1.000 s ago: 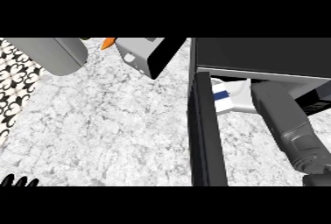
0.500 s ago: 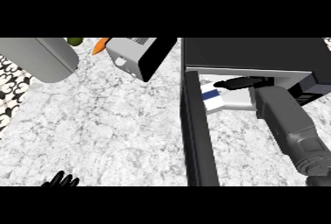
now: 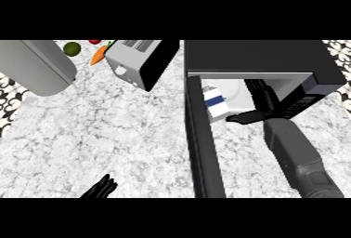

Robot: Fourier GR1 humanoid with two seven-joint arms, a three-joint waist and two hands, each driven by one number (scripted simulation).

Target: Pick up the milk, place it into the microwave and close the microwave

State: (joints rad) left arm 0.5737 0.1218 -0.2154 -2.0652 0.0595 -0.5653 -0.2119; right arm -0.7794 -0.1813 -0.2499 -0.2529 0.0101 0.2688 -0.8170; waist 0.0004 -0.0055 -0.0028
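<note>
Altogether one milk carton (image 3: 216, 101) shows: white with a blue band, it stands inside the microwave (image 3: 264, 58), at the left of the open cavity, just behind the door's hinge side. Its lower part is hidden by the door edge, so how it rests on the cavity floor cannot be made out.

One microwave sits on the bench (image 3: 116, 135) at the upper right, black on top, and its single door (image 3: 204, 148) stands open, seen edge-on as a long dark strip running down toward the lower edge of the view.

Two hands show. The right hand (image 3: 259, 100) reaches into the cavity just right of the milk; its fingers lie straight and relaxed, thumb spread out toward the carton, curled round nothing. Whether the thumb tip touches the carton cannot be told. Its grey forearm runs down and is cut off at the lower right. The left hand (image 3: 100, 188) rests at the lower edge, only its straight fingers pointing up; the palm is cut off.

One toaster (image 3: 140, 60) stands tilted at the upper middle, silver with a black side. One grey rounded object (image 3: 34, 65) lies at the upper left, partly cut off. Between them are one green fruit (image 3: 72, 47), one carrot (image 3: 99, 56) and one small red thing (image 3: 94, 42), mostly cut off by the view's top.
</note>
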